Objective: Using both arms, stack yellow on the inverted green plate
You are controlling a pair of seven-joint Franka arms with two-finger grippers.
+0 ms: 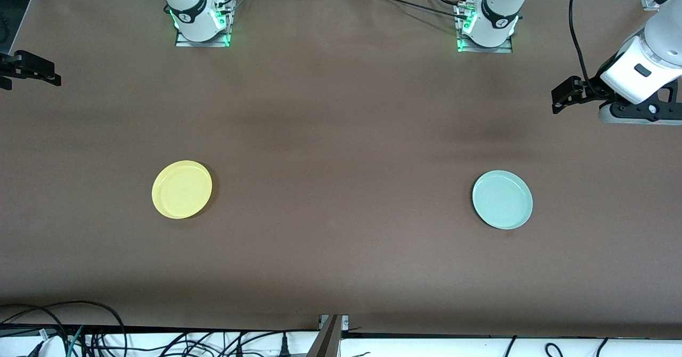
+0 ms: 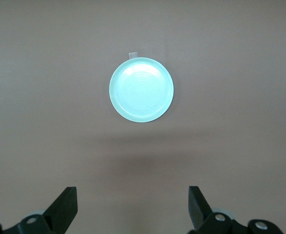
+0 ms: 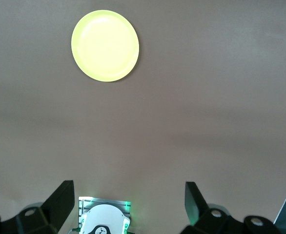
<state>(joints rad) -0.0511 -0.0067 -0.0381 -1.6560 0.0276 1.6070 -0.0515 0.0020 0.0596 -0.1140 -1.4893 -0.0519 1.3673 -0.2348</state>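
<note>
Both plates sat on the brown table, well apart: yellow rim-up toward the right arm's end, green plate toward the left arm's end, already inverted. Left gripper hung high over the table edge, jaws wide apart, empty. Right gripper same, up over its end, spread and empty. The plates looked like thin, light, stiff, slick plastic, so I'd pinch the raised rim. A flat shallow lip gives little purchase and will likely slip during the lift.
</note>
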